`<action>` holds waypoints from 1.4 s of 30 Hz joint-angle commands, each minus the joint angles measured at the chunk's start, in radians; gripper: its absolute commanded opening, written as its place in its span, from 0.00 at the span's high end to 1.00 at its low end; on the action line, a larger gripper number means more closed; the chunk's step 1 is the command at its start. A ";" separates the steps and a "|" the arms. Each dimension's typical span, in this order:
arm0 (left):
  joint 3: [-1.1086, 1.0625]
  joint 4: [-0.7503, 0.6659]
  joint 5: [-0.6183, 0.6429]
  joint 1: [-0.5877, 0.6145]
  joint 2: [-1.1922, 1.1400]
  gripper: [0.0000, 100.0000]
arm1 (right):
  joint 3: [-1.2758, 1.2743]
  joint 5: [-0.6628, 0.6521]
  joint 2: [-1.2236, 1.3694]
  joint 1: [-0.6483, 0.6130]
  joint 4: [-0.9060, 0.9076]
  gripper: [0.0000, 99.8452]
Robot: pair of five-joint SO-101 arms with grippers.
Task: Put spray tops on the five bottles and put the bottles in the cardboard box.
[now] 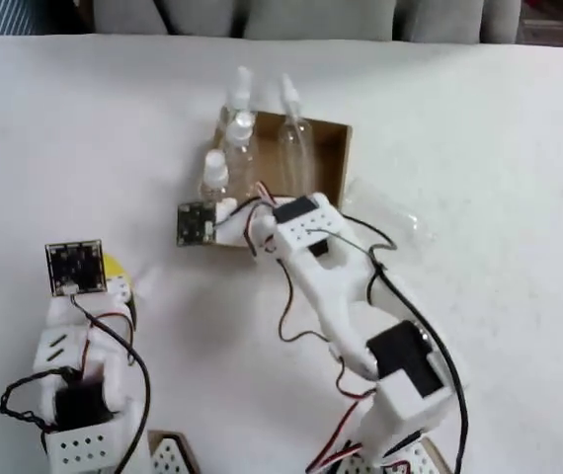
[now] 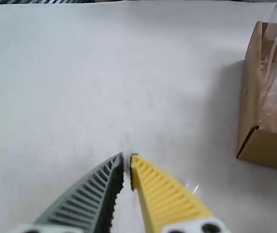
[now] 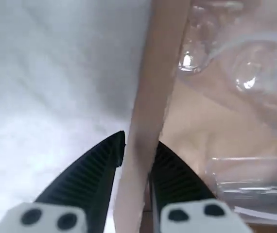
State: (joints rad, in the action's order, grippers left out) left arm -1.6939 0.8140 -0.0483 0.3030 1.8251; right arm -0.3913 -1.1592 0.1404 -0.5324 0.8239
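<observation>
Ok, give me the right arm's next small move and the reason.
Probably open the right gripper and lift it off the cardboard box: its fingers straddle the box wall, one inside, one outside, while a clear bottle seems to lie on the table beside the box, not yet packed. The left gripper is shut, holding nothing.

brown box [image 1: 335, 158]; clear bottles [image 1: 296, 140]

The high camera looks down over the worktop [image 1: 479, 128]. Wrist cameras sit close behind the left end effector [image 2: 127, 162] and right end effector [image 3: 138, 143], facing forward; all share the cardboard box [image 1: 335, 148].
</observation>
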 commanded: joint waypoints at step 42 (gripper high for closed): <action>0.000 0.000 -0.012 -0.010 0.002 0.96 | 0.035 0.123 -0.282 -0.016 0.214 0.78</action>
State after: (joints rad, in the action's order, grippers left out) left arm -1.6939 0.8140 -0.0483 0.3030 1.8251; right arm -0.4051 -1.1301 -0.0437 -0.5416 1.0280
